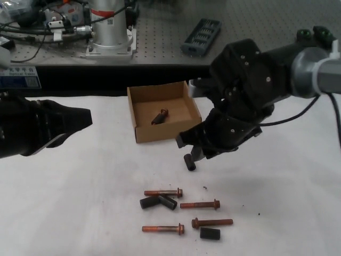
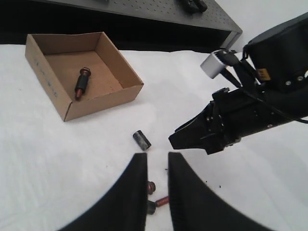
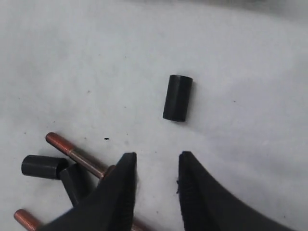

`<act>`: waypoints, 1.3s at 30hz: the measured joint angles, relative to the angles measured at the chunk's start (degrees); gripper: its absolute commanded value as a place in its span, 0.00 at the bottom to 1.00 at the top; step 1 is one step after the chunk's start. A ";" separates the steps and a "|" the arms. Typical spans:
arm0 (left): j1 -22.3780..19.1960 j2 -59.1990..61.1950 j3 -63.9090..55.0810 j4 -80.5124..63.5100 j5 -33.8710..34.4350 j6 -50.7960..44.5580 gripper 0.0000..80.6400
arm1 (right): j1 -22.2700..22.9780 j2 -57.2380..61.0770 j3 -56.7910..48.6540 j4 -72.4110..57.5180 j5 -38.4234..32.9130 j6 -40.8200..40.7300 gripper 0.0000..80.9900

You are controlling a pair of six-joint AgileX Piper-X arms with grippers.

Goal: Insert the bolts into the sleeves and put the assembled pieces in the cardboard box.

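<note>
**Right gripper** (image 3: 157, 155): fingers parted with a moderate gap and nothing between them. It hangs low over the worktop (image 1: 80, 202), which is covered in a white cloth. A loose black sleeve (image 3: 177, 97) lies on its side on the cloth just ahead of the fingertips. Neither finger touches it. In the high view this sleeve sits just beside the gripper's tip, between the cardboard box (image 1: 160, 133) and the group of loose parts nearer the camera.

**Left gripper** (image 2: 157, 155): fingers separated by a narrow gap, holding nothing. It is held above the cloth at the left side of the worktop, apart from the box and from all parts. It points across toward the loose sleeve and the right gripper.

**Cardboard box:** open-topped, resting on the cloth at the far middle of the worktop. One assembled piece (image 1: 160, 116), a bolt seated in a dark sleeve, lies on the box floor.

**Loose parts, near middle of the cloth:**
- Four copper-coloured bolts (image 1: 200, 204) lie flat and apart from one another.
- Three further sleeves (image 1: 210, 233) lie among them.
- Two of these sleeves touch each other, just beside the bolt farthest from the camera.
- The third sleeve lies just beside the bolt at the near right.
- Small dark specks are scattered on the cloth around this group.

**Behind the cloth:** a perforated metal board (image 1: 160, 32) carries a metal column (image 1: 109, 26) and a dark ribbed block (image 1: 201, 36).
</note>
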 measured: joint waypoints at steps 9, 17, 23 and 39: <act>0.00 0.00 0.00 0.00 0.40 0.00 0.15 | 0.84 2.77 -1.40 10.13 -0.18 -1.71 0.29; 0.00 0.00 0.00 0.00 0.40 1.82 0.15 | 3.87 2.77 -1.45 11.97 -0.18 -3.87 0.29; 0.00 0.00 0.00 0.00 2.87 5.59 0.15 | 4.84 2.77 -1.45 10.10 -0.25 -3.99 0.29; 0.00 0.00 0.00 8.21 5.56 15.44 0.15 | 2.07 7.74 -8.06 0.61 4.39 -4.42 0.29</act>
